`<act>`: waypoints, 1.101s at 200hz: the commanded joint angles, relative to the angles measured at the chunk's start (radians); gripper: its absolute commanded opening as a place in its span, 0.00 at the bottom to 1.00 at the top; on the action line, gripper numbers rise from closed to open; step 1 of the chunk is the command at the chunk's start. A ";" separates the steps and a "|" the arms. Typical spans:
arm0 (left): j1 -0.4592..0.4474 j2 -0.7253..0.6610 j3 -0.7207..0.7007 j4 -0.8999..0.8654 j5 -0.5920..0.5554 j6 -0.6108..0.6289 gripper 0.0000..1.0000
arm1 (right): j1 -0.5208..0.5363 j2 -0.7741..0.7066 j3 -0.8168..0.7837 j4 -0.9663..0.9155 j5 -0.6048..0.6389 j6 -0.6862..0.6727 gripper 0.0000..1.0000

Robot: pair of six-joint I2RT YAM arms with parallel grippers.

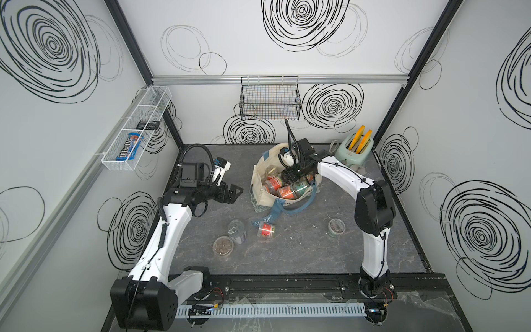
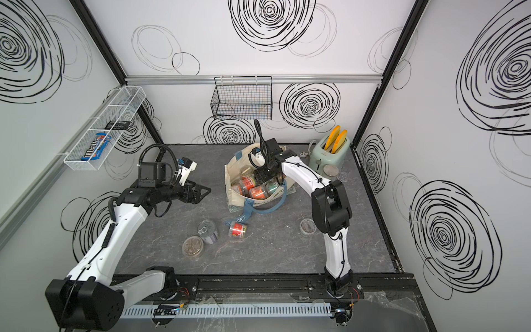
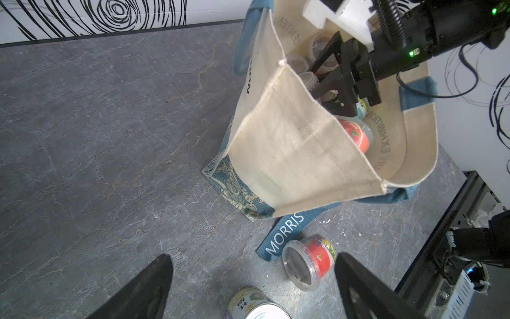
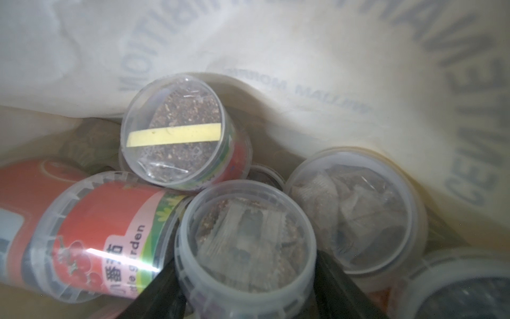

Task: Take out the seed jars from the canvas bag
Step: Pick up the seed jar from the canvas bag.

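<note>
Nearest the table's front edge, three seed jars are already out. A squat clear plastic jar with brown filling (image 1: 223,245) stands lid-up just beside a silver pull-tab tin can (image 1: 237,231). A red-labelled clear jar (image 1: 266,230) lies on its side by the end of the blue "MORRIS" strap (image 1: 263,222), and another lid-up clear jar (image 1: 336,228) sits toward the right edge. Further in, my left claw (image 1: 237,195) hangs released, jaws wide and empty, near the left side of the cream canvas bag with blue handles and a green patterned base (image 1: 258,186). The bag stands toward the middle of the far edge and holds several more jars. My right claw (image 4: 245,279) is down inside it, fingers straddling a clear jar with brownish filling (image 4: 242,229); whether they grip it yet I cannot tell. I judge the risk to be the crowding. A red tomato-labelled jar (image 4: 91,234) lies against my target, so a finger may wedge or drag neighbours, and the smooth plastic may slip. With nothing holding the soft bag, a snag could tip it.
</note>
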 commanded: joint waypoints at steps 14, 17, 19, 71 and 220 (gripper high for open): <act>0.009 0.003 -0.013 0.027 0.012 0.001 0.96 | -0.003 -0.021 -0.033 0.041 -0.059 0.009 0.70; 0.009 0.003 -0.013 0.027 0.011 0.001 0.96 | -0.003 -0.024 -0.035 0.042 -0.057 0.011 0.70; 0.009 0.003 -0.013 0.027 0.011 0.001 0.96 | -0.005 -0.027 -0.035 0.043 -0.056 0.011 0.70; 0.009 0.008 -0.008 0.025 0.016 0.000 0.96 | -0.013 -0.122 -0.133 0.153 -0.004 0.034 0.66; -0.058 0.029 0.128 -0.029 0.002 0.024 0.96 | -0.008 -0.412 -0.307 0.433 -0.030 0.097 0.63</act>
